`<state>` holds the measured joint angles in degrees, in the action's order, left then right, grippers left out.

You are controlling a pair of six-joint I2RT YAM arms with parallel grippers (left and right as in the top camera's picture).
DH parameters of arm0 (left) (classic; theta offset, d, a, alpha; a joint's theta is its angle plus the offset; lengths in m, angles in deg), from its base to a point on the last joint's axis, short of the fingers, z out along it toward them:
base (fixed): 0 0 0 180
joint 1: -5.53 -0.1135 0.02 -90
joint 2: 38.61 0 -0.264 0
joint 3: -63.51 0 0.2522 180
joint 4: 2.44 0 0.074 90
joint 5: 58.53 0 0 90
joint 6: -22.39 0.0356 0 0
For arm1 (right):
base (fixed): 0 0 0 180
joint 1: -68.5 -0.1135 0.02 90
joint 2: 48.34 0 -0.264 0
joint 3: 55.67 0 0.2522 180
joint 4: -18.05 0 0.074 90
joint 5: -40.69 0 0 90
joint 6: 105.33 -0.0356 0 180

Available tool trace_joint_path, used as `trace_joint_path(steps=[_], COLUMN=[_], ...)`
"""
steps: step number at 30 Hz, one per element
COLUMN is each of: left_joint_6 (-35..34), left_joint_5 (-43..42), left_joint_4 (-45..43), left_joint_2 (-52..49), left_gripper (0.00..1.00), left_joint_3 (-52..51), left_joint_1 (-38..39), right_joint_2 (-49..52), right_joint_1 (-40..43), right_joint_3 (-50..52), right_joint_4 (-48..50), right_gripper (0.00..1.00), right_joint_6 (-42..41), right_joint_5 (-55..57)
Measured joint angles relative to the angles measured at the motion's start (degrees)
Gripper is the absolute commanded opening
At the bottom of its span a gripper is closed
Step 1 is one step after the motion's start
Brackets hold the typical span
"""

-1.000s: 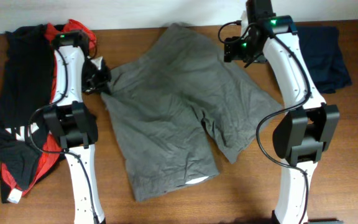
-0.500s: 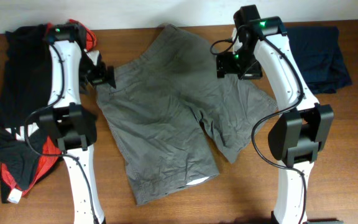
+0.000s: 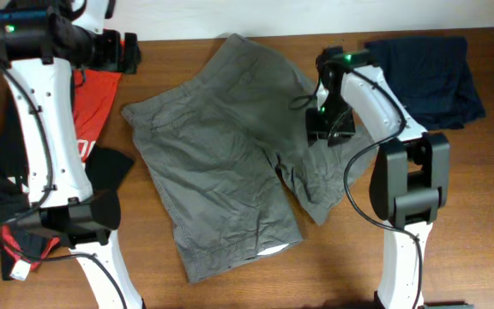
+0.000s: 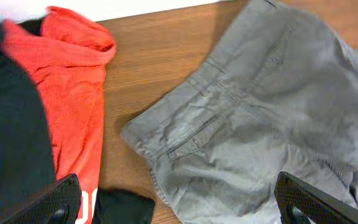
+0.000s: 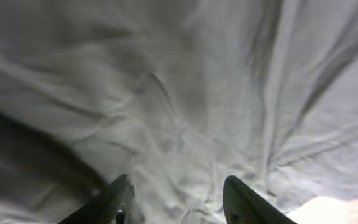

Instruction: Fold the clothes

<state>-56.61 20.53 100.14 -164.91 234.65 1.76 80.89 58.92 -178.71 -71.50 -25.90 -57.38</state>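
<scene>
Shorts: you have the grey-olive shorts (image 3: 230,146) spread flat and wrinkled in the middle of the tabletop (image 3: 470,215). The waistband edge runs along the far-left side, and the two legs point toward the near and right sides.
Pale patch: a small pale strip shows at the near edge of the left leg.
Left hand: your left hand (image 3: 127,51) is raised over the far-left corner of the tabletop. In the left wrist view its fingers (image 4: 61,199) are spread wide and hold nothing. The waistband corner of the shorts lies below and between them.
Right hand: your right hand (image 3: 324,133) is down on the right leg of the shorts. In the right wrist view the fingertips (image 5: 120,196) stand apart right at the crumpled cloth. I see no fold pinched between them.
Left side: the red and black tops (image 3: 93,103) lie just beside the shorts, with bare wood between them in the left wrist view.
Far right: the dark navy garment (image 3: 431,73) lies folded, apart from the shorts.
</scene>
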Motion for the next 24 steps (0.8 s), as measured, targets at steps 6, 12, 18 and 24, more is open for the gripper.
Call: trace_joint_path(steps=[6, 12, 18, 24], left_joint_6=[6.4, 8.79, 9.22, 9.42], left_joint_5=[-1.92, -2.38, -2.38, -2.4], left_joint_4=[-0.61, -1.55, -3.02, -4.76], left_joint_2=[-2.25, -5.9, -9.68, -10.12], left_gripper=[0.99, 0.99, 0.99, 0.99], left_joint_3=[-0.04, -0.04, -0.2, -0.2], left_joint_1=[1.36, 1.64, 2.73, 4.7], right_joint_2=[0.28, -2.45, -6.1, -1.57], right_joint_1=[0.0, -0.28, 0.17, 2.97], right_joint_3=[8.44, 15.37, 24.11, 25.44], right_joint_4=[5.88, 14.58, 40.0, 65.09], right_gripper=[0.57, 0.62, 0.62, 0.62], right_joint_6=[-0.26, -4.61, -8.31, -8.44], right_joint_5=[0.11, 3.15, 10.69, 14.45])
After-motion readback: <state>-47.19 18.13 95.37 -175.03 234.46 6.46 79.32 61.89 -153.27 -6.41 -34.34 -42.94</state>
